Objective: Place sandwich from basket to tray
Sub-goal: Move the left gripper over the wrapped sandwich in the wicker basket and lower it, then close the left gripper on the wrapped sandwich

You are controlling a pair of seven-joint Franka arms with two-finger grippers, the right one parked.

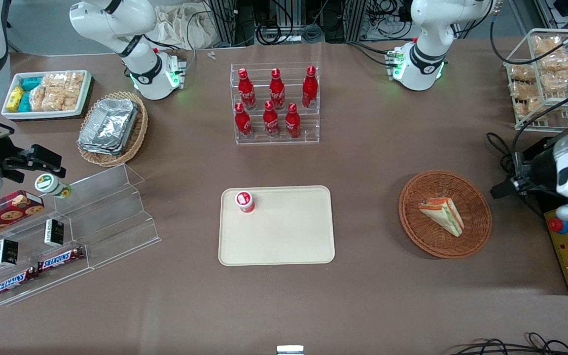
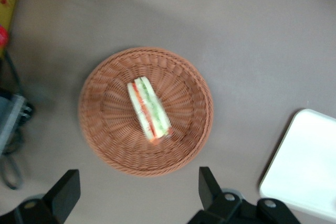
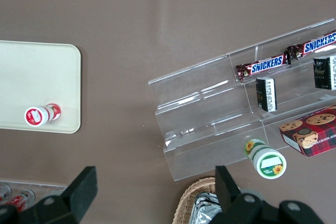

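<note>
Now sandwich (image 1: 443, 214) in basket (image 1: 476, 234), end effector (image 2: 139, 195) spread above, small red cup (image 1: 245, 201) on tray (image 1: 289, 236)

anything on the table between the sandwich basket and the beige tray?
Nothing: the front view shows bare brown table between the basket holding the sandwich and the tray. The gripper, open, hangs above the basket.
</note>
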